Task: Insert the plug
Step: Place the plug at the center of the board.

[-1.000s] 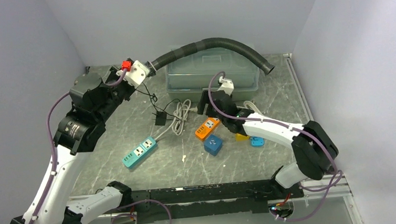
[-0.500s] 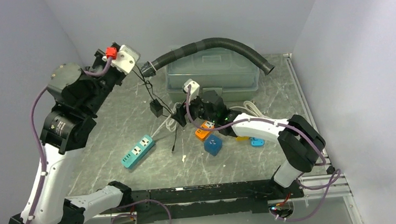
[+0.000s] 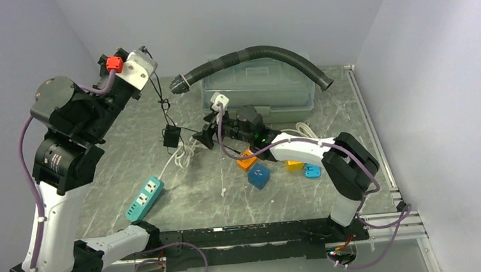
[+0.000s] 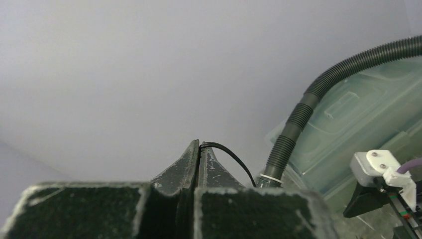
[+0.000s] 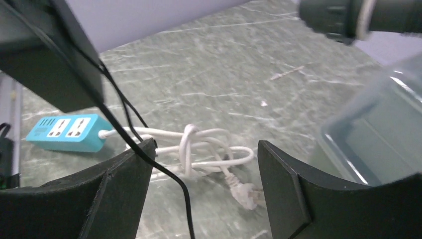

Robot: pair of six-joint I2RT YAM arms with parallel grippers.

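Note:
My left gripper point(image 3: 143, 52) is raised high at the back left, shut on a thin black cord point(image 4: 226, 151). The cord hangs down to a black adapter block point(image 3: 171, 137), which also shows in the right wrist view point(image 5: 50, 55). My right gripper point(image 3: 205, 137) is open and well above the table. Beyond and below its fingers lies a white plug point(image 5: 245, 192) at the end of a knotted white cable point(image 5: 199, 148). The black cord point(image 5: 185, 196) crosses in front of its left finger. The cable runs to a teal power strip point(image 3: 144, 198), also seen in the right wrist view point(image 5: 67, 132).
A clear lidded box point(image 3: 267, 92) stands at the back with a black corrugated hose point(image 3: 251, 53) arching over it. An orange block point(image 3: 247, 160), blue cube point(image 3: 258, 175), yellow piece point(image 3: 293, 165) and light blue piece point(image 3: 312, 170) lie under the right arm.
My left arm rose and swung left, lifting the cord and adapter. The teal strip slid toward the near left. My right gripper moved left over the white cable.

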